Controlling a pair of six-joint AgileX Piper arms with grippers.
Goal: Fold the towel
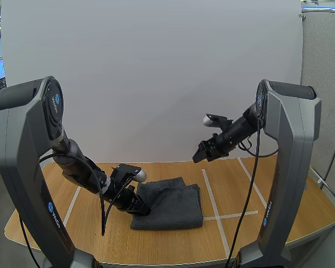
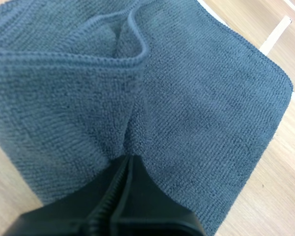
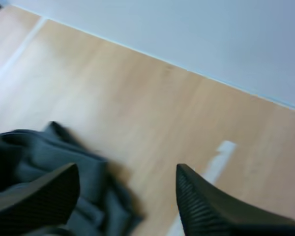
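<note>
A dark grey towel (image 1: 170, 204) lies folded on the wooden table (image 1: 240, 234), near its middle. My left gripper (image 1: 140, 207) is low at the towel's left edge. In the left wrist view its fingers (image 2: 137, 196) lie together, and the towel (image 2: 196, 98) puckers into a crease at their tips, so the gripper is shut on a pinch of cloth. My right gripper (image 1: 201, 155) hangs in the air above and behind the towel's right side. In the right wrist view it (image 3: 127, 168) is open with nothing between its fingers, above the table, with the rumpled towel (image 3: 39, 152) beside one finger.
White tape lines (image 1: 212, 195) mark the table to the right of the towel, and another runs at the left (image 1: 72, 205). A white wall stands behind the table. Bare wood lies in front of the towel and to its right.
</note>
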